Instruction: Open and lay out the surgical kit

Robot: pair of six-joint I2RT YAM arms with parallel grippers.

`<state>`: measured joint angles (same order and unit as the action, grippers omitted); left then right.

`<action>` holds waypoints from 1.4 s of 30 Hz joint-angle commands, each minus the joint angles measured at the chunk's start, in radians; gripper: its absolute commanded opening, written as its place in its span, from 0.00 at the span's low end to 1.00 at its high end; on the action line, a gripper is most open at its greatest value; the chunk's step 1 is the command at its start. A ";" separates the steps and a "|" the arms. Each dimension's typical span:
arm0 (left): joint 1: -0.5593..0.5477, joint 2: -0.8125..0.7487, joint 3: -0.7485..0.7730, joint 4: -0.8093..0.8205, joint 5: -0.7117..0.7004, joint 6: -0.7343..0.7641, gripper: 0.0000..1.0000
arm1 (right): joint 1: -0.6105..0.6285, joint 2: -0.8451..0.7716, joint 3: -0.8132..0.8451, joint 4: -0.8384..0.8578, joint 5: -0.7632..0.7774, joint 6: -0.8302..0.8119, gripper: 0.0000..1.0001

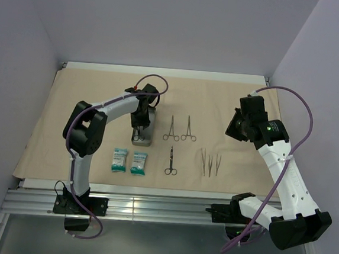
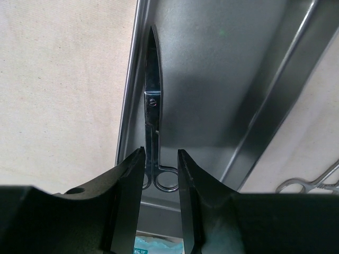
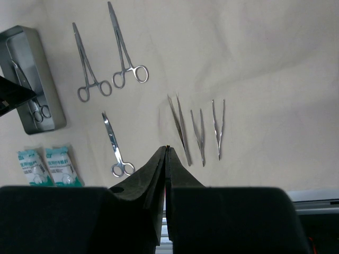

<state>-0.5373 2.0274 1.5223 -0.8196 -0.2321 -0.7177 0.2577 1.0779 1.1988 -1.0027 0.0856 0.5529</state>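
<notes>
Steel scissors (image 2: pixel 152 106), slim, pointed, lie in smooth grey tray (image 2: pixel 222 79)

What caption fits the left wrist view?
Open left gripper straddling the ring handles of small silver scissors lying in a grey rectangular metal tray.

The left arm (image 1: pixel 109 107) goes up from its base, bends at the elbow and reaches forward and to the right. Its wrist tips the left hand (image 1: pixel 141 123) down low. Its two fingers (image 2: pixel 127 180) stand a little apart, with a gap between them. The right arm (image 1: pixel 285 167) bends up and leans toward the middle. The right hand (image 3: pixel 166 153) hangs higher, its fingers pressed flat together.
</notes>
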 commanded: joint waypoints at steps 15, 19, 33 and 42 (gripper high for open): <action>-0.001 0.053 -0.022 0.039 0.050 0.023 0.36 | 0.003 -0.024 0.035 0.006 0.029 0.015 0.08; -0.007 0.045 -0.025 0.068 0.083 0.026 0.34 | 0.005 -0.026 0.038 0.004 0.032 0.016 0.08; -0.021 0.031 0.018 0.043 0.044 0.029 0.37 | 0.003 -0.030 0.039 -0.007 0.039 0.010 0.08; -0.006 0.004 0.035 0.023 0.040 0.004 0.40 | 0.005 -0.024 0.044 -0.007 0.034 0.002 0.07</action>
<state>-0.5491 2.0579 1.5326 -0.7921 -0.1886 -0.6987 0.2577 1.0721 1.1988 -1.0107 0.0971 0.5602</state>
